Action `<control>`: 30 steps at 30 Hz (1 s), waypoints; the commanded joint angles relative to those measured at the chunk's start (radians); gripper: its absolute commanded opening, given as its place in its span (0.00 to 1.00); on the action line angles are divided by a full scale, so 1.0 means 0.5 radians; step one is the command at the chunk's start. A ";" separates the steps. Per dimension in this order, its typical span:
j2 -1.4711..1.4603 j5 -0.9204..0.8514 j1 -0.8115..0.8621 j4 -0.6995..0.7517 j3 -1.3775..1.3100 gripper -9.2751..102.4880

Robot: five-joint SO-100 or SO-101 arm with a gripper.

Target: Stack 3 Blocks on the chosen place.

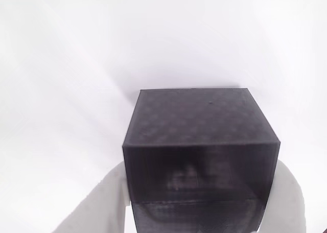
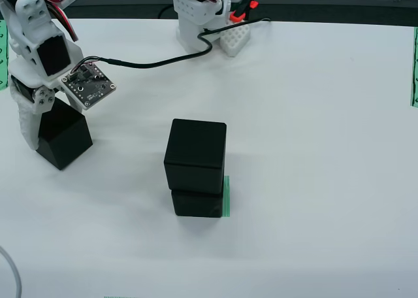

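The hand (image 2: 49, 125) grips a black block (image 2: 63, 133) resting on the tabletop (image 2: 313, 148), well left of the two stacked blocks (image 2: 194, 168) on the green striped patch (image 2: 226, 197).

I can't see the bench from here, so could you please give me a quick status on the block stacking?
Hand closed around third block, far left of overhead view. Two blocks stacked on green striped patch. Path to stack clear.

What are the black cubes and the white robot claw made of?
The black cubes look like matte 3D-printed plastic: the one between the fingers shows a fine woven print pattern on top. The gripper seems smooth white plastic, probably printed too, though that is less clear.
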 commanded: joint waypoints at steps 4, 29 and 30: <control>0.064 -0.028 -0.006 -0.021 -0.012 0.27; 1.378 -0.626 -0.442 -0.423 0.739 0.24; 1.430 -0.687 -0.466 -0.448 0.758 0.24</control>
